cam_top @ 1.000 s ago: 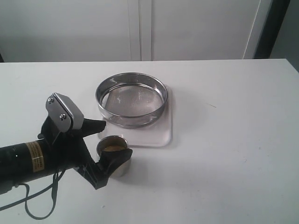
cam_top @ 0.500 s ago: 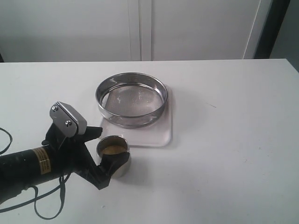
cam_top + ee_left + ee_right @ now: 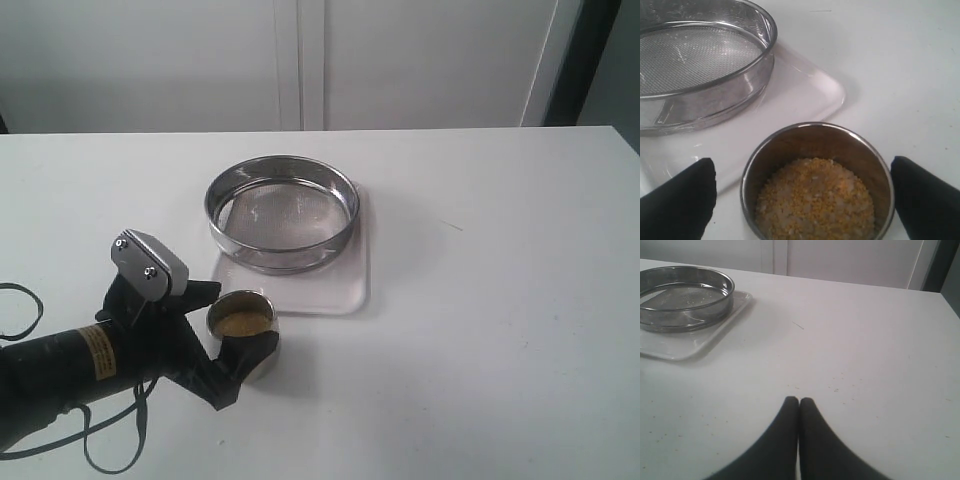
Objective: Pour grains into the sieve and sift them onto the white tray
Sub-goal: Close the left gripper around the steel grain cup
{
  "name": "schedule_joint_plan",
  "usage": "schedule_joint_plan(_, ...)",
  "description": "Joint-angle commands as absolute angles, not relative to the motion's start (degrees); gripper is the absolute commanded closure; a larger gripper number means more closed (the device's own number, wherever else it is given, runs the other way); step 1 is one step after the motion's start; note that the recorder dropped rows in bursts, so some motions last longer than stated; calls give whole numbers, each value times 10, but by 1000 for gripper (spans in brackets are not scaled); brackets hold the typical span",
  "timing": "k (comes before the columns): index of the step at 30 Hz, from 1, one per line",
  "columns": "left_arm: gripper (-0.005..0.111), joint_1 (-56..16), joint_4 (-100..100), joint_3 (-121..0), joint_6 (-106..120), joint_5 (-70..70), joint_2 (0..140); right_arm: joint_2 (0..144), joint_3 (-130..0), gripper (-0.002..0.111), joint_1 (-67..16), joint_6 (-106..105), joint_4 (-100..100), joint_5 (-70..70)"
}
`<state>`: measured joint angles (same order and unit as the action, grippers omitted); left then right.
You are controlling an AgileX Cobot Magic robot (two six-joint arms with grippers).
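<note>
The grains [image 3: 815, 200], golden granules mixed with pale rice-like bits, fill a small steel cup [image 3: 246, 352] standing on the table just in front of the white tray [image 3: 350, 285]. My left gripper [image 3: 238, 318] is open, with one black finger on either side of the cup [image 3: 815, 131]; the fingers [image 3: 685, 200] leave a gap on at least one side. The sieve [image 3: 283, 212], a wide steel ring with a mesh bottom, rests on the tray [image 3: 800, 95] and holds nothing. In the right wrist view my right gripper [image 3: 799, 401] is shut and empty over bare table, well away from the sieve [image 3: 685, 300].
The white table runs to a far edge against a pale wall with panel seams. A dark cable [image 3: 110, 440] trails from the left arm near the table's front left. A few stray specks [image 3: 840, 387] lie on the table ahead of the right gripper.
My left gripper has sunk lower and drawn slightly back, its fingers now lower around the cup. The cup, sieve and tray have not moved.
</note>
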<state>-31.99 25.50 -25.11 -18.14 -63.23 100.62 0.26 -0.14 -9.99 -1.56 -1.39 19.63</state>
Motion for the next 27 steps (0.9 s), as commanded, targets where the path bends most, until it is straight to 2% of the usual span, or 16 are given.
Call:
schedule_joint_plan(1, 14, -321, 253, -247, -182, -655, 1008, 0, 0, 108, -102, -13, -17, 192)
schedule_joint_plan(27, 14, -321, 240, -288, -182, -667, 1046, 0, 0, 108, -102, -13, -17, 192)
